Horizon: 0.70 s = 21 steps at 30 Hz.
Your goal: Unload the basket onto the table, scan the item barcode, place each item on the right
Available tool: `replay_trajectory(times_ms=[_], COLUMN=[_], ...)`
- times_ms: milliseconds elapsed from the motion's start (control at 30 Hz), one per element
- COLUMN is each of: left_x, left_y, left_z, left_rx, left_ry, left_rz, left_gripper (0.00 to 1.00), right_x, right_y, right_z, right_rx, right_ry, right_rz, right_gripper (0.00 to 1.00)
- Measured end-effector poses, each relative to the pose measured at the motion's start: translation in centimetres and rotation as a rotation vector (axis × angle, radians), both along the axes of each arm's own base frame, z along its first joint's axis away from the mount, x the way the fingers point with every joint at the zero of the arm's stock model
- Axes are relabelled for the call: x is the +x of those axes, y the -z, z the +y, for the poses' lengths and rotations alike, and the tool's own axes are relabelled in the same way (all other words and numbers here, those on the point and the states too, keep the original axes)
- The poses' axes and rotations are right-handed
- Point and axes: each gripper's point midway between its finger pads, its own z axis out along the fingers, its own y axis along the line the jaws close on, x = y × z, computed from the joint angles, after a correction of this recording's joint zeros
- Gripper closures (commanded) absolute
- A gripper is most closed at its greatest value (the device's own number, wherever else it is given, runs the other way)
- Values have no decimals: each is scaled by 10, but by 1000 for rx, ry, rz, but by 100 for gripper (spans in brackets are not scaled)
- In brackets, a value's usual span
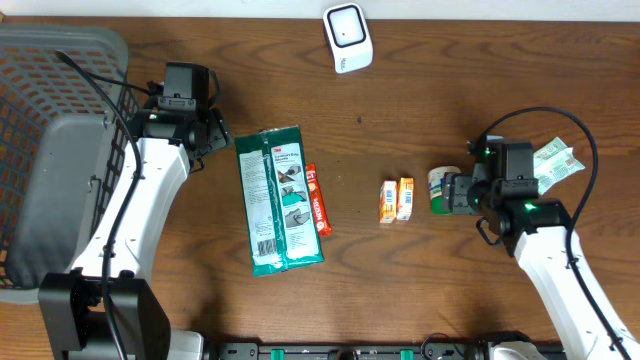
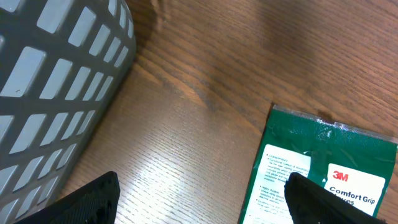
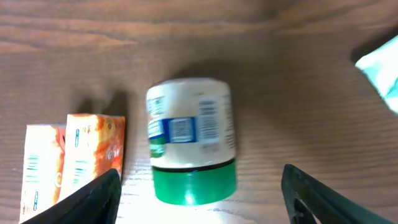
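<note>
- Scan not yet done, in my judgement: the jar lies on its side on the desk, barcode upward, well apart from the scanner.
- My right fingers stand wide either side of the jar, gripping nothing.
- My left fingers stand wide and empty, near the green packet.

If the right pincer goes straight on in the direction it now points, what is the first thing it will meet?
Most likely the white jar with the green lid, which lies on its side, centred ahead of the open right pincer. How much of a gap is left between them is unclear.
</note>
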Motion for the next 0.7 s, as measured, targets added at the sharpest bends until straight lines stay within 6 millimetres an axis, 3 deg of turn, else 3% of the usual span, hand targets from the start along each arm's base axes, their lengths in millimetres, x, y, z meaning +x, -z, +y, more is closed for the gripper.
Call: replay_trajectory(times_ms=[200,400,533,700], left_x=[0,0,0,0], left_y=[0,0,0,0], left_z=[0,0,0,0], left_rx=[0,0,0,0], left_ry=[0,0,0,0], left_rz=[0,0,0,0], left_gripper=[15,15,15,15], right_x=[-7,-13,-14,-15], right_y=[35,66,70,70], right_z=[1,1,2,2], right_rx=[-4,-12,-7,-7], right_ry=[-3,-6,-11,-11], right_rz=[127,233,246,249], right_gripper=[23,37,47,49])
